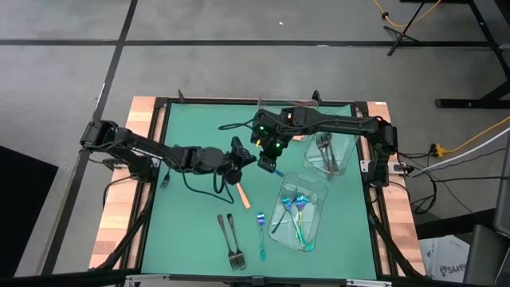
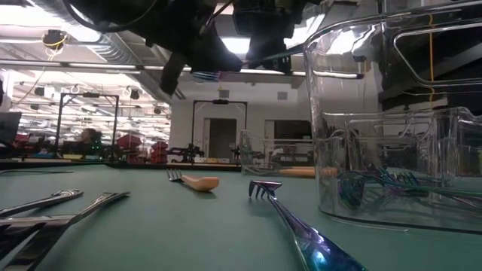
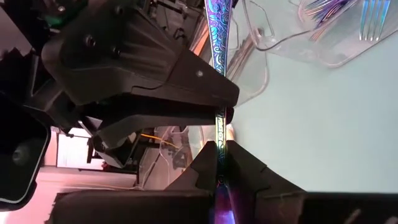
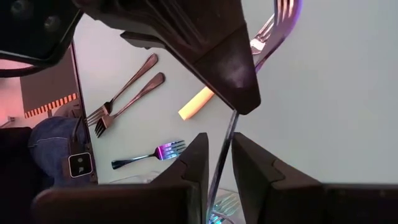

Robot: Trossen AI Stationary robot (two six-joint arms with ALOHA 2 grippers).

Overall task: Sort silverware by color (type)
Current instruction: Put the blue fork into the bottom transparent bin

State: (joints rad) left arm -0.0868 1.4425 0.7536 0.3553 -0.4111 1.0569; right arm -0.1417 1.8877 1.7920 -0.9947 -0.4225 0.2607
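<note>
Desk: a green mat (image 1: 191,223) set in a black frame with pale wooden strips along both sides.
Left pincer (image 3: 219,149): over the middle of the desk, clamped tight on the neck of a shiny iridescent blue-teal fork (image 3: 217,62) held up off the mat.
Right pincer (image 4: 217,140): just right of the left one, tip to tip with it; its fingers stand slightly apart on either side of the same fork's shaft, with a gap showing, so not pinching it.
Near tray: a clear plastic tray (image 1: 317,227) on the near right holds several more iridescent forks (image 1: 296,209).
Far tray: a second clear plastic tray (image 1: 347,159), far right, holds dark grey metal forks (image 1: 324,151).
Loose on the mat: one orange-handled fork with a silver head (image 1: 241,194) lies just near of the pincers; a pair of dark grey forks (image 1: 231,239) lies side by side at the near edge; a single blue-teal fork (image 1: 260,235) lies just right of that pair, close beside the near tray.
Floor: grey, crossed by dark lines; a yellow cable (image 1: 470,143) trails on the right and black stand legs (image 1: 414,24) sit far right.
Room: seen level across the desk, a big hall with strip lights overhead, a pale doorway (image 2: 220,135) at the back and racks of equipment on the left.
</note>
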